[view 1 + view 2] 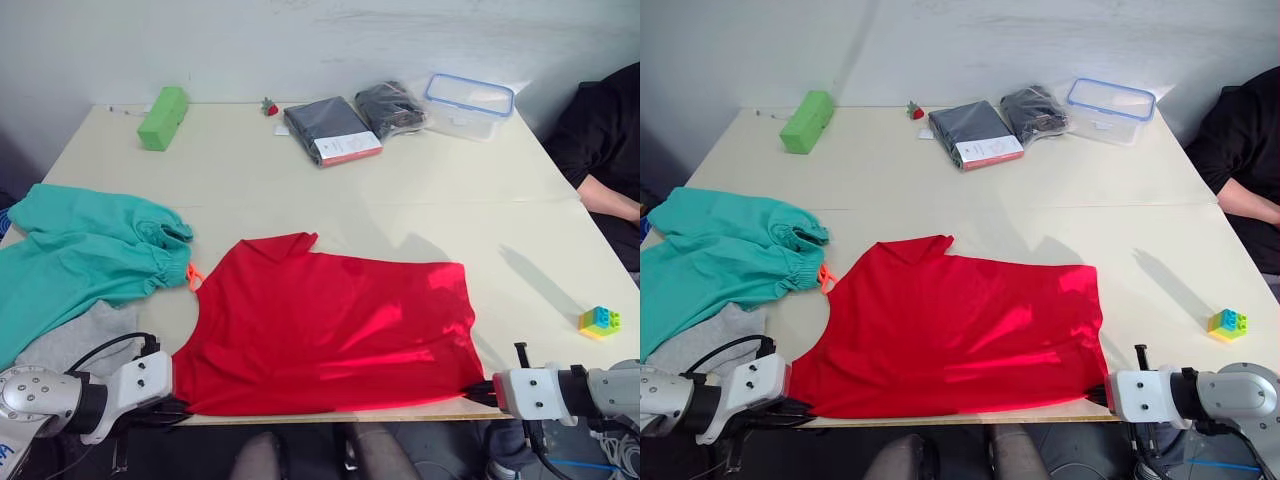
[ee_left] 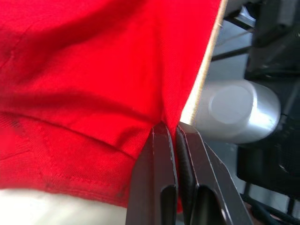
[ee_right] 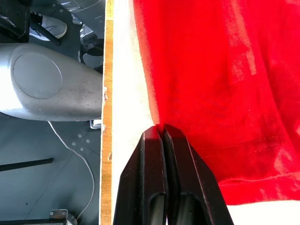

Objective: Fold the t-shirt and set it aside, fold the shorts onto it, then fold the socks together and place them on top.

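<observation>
The red t-shirt (image 1: 330, 330) lies spread flat at the table's front edge, its neck toward the left. My left gripper (image 2: 174, 130) is shut on the shirt's near-left corner, at the table edge (image 1: 175, 405). My right gripper (image 3: 161, 129) is shut on the shirt's near-right hem corner (image 1: 480, 392). The teal shorts (image 1: 80, 255) lie crumpled at the left, their orange drawstring (image 1: 193, 277) close to the shirt's neck. A grey sock (image 1: 75, 340) lies just in front of the shorts, beside my left arm.
At the back stand a lime-green block (image 1: 163, 117), two dark packaged garments (image 1: 330, 130), a small red toy (image 1: 269, 106) and a clear blue-rimmed container (image 1: 468, 105). A coloured toy brick (image 1: 600, 321) sits at the right. A person's arm (image 1: 608, 195) rests at the right edge.
</observation>
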### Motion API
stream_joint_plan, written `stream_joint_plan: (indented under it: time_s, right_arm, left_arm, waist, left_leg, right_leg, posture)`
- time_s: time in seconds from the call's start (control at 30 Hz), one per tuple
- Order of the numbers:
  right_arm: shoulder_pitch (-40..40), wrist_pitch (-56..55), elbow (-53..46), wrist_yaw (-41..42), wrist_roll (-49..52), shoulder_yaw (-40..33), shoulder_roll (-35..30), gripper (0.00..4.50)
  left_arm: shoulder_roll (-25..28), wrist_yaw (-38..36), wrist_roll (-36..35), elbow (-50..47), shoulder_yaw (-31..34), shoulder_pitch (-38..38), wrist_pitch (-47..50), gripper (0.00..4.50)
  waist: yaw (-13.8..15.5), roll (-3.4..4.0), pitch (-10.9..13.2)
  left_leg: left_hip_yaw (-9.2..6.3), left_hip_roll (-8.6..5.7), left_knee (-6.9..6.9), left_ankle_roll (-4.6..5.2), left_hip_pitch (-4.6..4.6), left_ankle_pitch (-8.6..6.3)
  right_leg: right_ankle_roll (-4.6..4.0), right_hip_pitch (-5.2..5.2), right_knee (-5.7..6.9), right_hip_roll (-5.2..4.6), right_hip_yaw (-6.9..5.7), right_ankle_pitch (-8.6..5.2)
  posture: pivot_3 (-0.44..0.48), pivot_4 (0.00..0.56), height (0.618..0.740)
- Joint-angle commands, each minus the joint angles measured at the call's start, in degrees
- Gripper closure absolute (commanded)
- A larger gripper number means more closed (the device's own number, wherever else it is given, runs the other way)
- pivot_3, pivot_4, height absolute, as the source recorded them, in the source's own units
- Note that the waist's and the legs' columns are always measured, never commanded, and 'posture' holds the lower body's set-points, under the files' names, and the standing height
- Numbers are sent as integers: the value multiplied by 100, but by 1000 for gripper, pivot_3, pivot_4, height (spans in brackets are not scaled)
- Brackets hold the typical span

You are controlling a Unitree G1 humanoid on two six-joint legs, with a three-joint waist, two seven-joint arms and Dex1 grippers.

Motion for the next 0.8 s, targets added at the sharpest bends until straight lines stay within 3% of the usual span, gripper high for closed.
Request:
stream_joint_plan:
  time_s: [0.03,0.23,0.27,0.37,0.5,0.7,0.73,0.8]
  right_arm:
    - [-42,-74,31,-89,-65,-64,21,4500]
    - [-53,-18,19,-122,-47,-35,13,4500]
    - [-41,4,2,-104,-21,-48,3,4309]
    - [33,130,-101,1,117,-119,-46,3553]
    - [230,473,-370,389,549,-344,-228,2073]
    - [-207,2141,-730,907,2156,-1010,-640,12]
    - [-414,2534,-722,920,2496,-1085,-705,0]
    - [-952,3214,-607,880,3082,-1123,-785,0]
  left_arm:
    - [49,-12,273,49,-75,195,-84,4471]
    - [-127,178,265,137,-78,77,-118,4471]
    - [-163,190,229,146,-66,60,-86,4242]
    - [-221,73,-14,163,32,3,59,3452]
    - [-89,-412,-695,-6,489,-64,503,2209]
    - [353,-991,-1722,283,1043,-955,1306,357]
    - [416,-990,-1842,413,993,-1260,1407,15]
    - [552,-903,-2009,743,670,-2099,1602,15]
  waist:
    - [-4,0,0]
    - [11,1,0]
    - [11,1,0]
    - [22,2,-1]
    - [27,-10,6]
    - [10,-62,39]
    - [7,-66,42]
    - [10,-66,48]
  left_leg:
    - [0,0,0,0,0,-1]
    - [-1,0,0,-1,0,-3]
    - [-1,0,1,-1,1,-3]
    - [-1,0,3,1,2,-2]
    - [-4,0,7,5,3,4]
    - [-4,0,21,4,3,7]
    - [-4,0,22,4,3,8]
    - [-4,0,23,4,2,8]
  right_leg:
    - [0,0,0,0,0,-1]
    - [1,0,2,0,0,-3]
    - [1,1,2,0,0,-3]
    - [0,3,2,0,0,-4]
    - [-28,3,11,0,-1,-19]
    - [-40,4,23,0,0,-25]
    - [-40,4,22,0,0,-25]
    - [-35,3,20,0,0,-22]
  posture:
    - [0,150,740]
    - [0,150,740]
    - [0,150,740]
    - [0,150,740]
    - [0,150,740]
    - [0,150,740]
    - [0,150,740]
    - [0,150,740]
